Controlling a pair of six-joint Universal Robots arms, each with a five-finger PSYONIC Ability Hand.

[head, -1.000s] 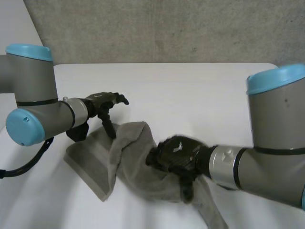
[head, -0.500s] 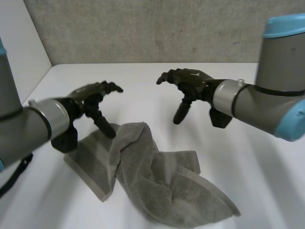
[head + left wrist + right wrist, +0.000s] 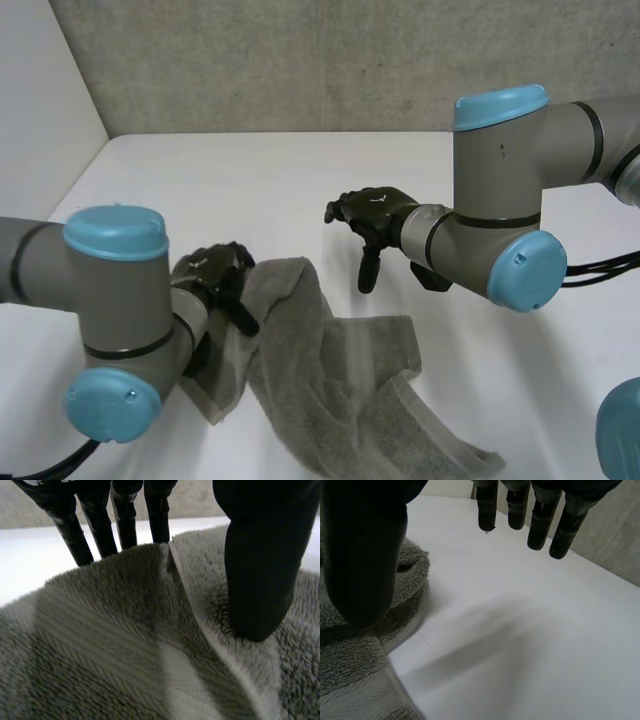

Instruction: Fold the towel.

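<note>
towel (image 3: 330, 385): grey, rumpled and twisted at the near left of the table (image 3: 300, 170), not flat yet.
left hand (image 3: 218, 283): on the towel's far left edge. thumb (image 3: 257, 580) rests on the hem, fingers (image 3: 100, 530) straight behind a raised ridge, nothing clamped.
right hand (image 3: 375, 212): hovering just past the towel's far right side, fingers loose and apart, empty.
my plan: pinch the ridge, grab a right corner, pull flat before folding.

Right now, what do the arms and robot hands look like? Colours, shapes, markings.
The left arm and right arm are grey cylinders with round light-blue joint caps and thin black rings at the seams. The right wrist ends in a pale metal collar. The left robot hand and right robot hand are black, with slim segmented fingers and a thick, round-tipped thumb.
</note>
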